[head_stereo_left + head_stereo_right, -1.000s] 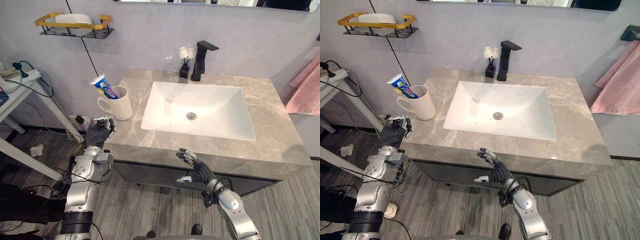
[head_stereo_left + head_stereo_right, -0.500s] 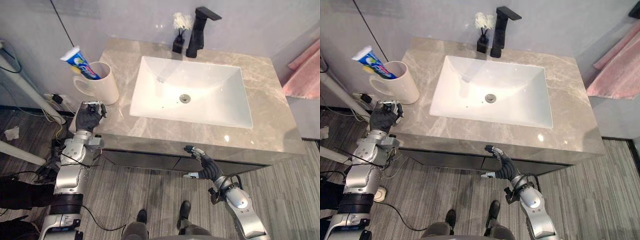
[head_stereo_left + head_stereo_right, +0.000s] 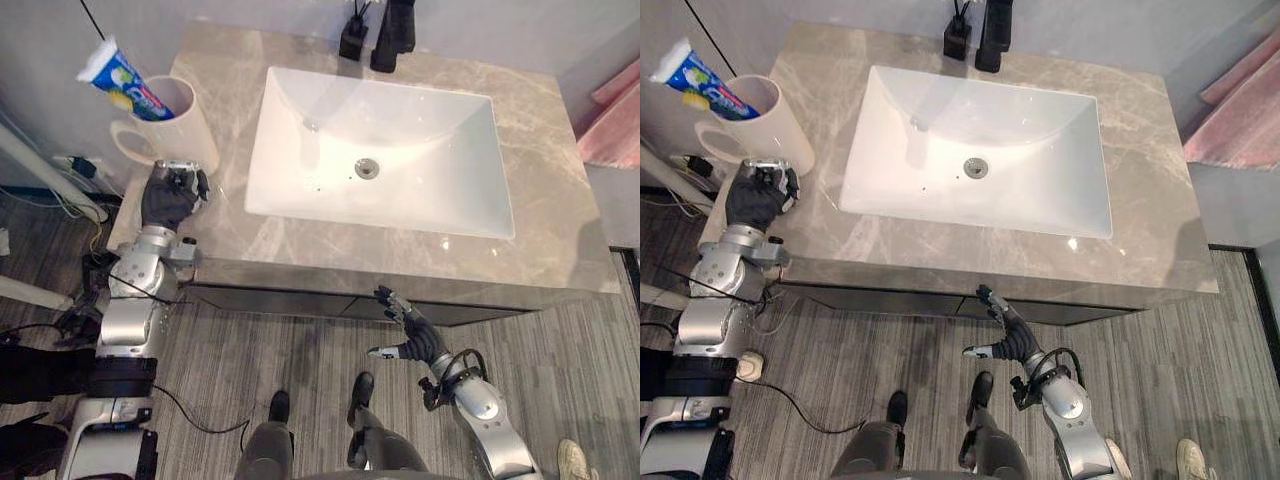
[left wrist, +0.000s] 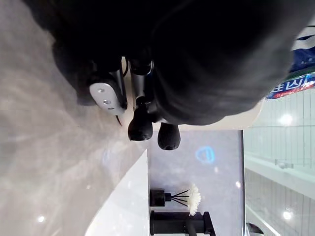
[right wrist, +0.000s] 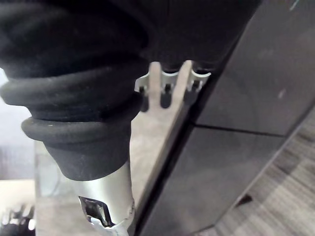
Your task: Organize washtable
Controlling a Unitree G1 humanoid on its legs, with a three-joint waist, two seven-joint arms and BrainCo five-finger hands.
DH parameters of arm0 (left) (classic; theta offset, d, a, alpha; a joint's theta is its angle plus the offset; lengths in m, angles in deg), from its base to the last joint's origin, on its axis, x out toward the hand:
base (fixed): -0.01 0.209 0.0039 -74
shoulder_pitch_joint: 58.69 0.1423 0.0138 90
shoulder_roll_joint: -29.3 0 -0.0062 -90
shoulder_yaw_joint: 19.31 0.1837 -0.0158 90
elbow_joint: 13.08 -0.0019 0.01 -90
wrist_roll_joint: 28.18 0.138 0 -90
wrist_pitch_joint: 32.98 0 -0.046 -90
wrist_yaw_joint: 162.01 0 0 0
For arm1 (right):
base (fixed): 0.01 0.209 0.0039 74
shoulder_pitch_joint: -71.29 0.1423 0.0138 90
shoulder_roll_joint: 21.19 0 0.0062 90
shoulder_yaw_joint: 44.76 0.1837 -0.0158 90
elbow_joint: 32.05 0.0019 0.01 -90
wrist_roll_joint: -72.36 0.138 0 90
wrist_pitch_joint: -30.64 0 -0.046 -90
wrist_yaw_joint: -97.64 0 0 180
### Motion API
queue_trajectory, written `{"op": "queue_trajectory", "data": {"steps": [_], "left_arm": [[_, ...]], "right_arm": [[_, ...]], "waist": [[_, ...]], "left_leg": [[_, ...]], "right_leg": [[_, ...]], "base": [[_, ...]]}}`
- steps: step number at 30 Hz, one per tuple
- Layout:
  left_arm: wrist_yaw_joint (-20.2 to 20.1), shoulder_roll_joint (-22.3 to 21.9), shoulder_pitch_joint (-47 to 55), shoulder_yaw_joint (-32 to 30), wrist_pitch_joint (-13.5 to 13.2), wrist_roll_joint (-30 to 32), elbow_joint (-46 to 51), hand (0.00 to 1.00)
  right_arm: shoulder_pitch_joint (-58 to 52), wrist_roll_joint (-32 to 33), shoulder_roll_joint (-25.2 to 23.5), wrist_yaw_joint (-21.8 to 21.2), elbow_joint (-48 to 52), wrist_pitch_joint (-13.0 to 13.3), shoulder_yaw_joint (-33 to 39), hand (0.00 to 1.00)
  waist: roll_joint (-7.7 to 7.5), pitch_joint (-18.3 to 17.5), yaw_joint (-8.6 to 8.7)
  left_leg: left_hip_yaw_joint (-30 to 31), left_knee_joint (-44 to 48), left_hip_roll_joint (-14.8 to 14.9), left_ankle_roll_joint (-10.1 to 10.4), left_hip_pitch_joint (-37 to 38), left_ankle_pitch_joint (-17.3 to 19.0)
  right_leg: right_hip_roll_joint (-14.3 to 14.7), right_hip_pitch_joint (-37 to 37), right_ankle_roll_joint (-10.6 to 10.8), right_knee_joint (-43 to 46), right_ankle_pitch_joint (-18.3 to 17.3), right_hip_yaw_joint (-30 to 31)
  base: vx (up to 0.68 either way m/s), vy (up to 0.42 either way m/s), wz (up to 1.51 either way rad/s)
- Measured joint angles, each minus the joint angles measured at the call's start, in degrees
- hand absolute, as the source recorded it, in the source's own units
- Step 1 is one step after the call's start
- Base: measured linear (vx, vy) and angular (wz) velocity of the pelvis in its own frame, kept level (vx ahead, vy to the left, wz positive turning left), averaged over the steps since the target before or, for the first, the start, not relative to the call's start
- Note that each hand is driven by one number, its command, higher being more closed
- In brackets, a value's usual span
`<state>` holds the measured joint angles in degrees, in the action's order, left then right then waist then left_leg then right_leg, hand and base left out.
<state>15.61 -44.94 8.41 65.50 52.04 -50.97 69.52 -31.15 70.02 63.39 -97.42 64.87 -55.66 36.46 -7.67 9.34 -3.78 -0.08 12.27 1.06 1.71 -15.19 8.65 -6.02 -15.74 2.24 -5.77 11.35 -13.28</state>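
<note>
Left eye view: 1 mug [image 3: 194, 138] w/ 1 toothpaste tube [image 3: 120, 79]; left robot hand [image 3: 167, 198] clenched; right robot hand [image 3: 414, 338] released.

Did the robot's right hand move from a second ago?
Yes. The right hand has sunk below and back from the countertop's front edge; earlier its fingers reached that edge.

One mug [image 3: 196, 136], one toothpaste tube [image 3: 121, 80], one basin [image 3: 425, 175], one faucet [image 3: 394, 30].

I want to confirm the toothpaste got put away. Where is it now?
In the left eye view, the toothpaste tube leans in the white mug on the countertop, back left, left of the sink and just beyond the left hand.
</note>
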Motion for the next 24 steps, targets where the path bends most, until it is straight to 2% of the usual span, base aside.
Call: {"op": "queue_trajectory", "data": {"steps": [8,17,24], "left_arm": [[0.0,4.9,-3.7,1.2,-0.5,0.6,-2.5,1.00],[0.0,14.3,-17.2,7.8,-0.2,3.8,-10.5,1.00],[0.3,16.3,-20.2,8.3,-0.6,4.5,-12.5,1.00]], "right_arm": [[-0.6,0.0,0.0,-0.1,1.2,0.0,-0.1,0.00],[-1.0,0.2,0.0,-0.2,1.3,0.2,-0.5,0.00],[-1.4,1.7,0.0,-0.2,1.3,0.5,-0.9,0.00]], "waist": [[-1.15,0.9,1.25],[-2.74,3.2,1.59],[-2.91,3.9,2.71]], "left_leg": [[0.0,1.6,0.1,0.1,-2.3,0.2],[0.4,5.4,0.9,0.5,-6.7,1.0],[1.3,6.8,0.9,0.7,-8.1,1.3]], "right_leg": [[-0.1,-1.5,-0.1,-0.2,0.3,0.2],[0.4,-4.1,-0.7,-0.2,1.2,0.0],[0.5,-4.5,-0.7,-0.2,1.6,-0.7]], "base": [[0.00,0.000,0.00],[-0.01,0.006,0.00],[-0.02,0.039,0.05]]}}
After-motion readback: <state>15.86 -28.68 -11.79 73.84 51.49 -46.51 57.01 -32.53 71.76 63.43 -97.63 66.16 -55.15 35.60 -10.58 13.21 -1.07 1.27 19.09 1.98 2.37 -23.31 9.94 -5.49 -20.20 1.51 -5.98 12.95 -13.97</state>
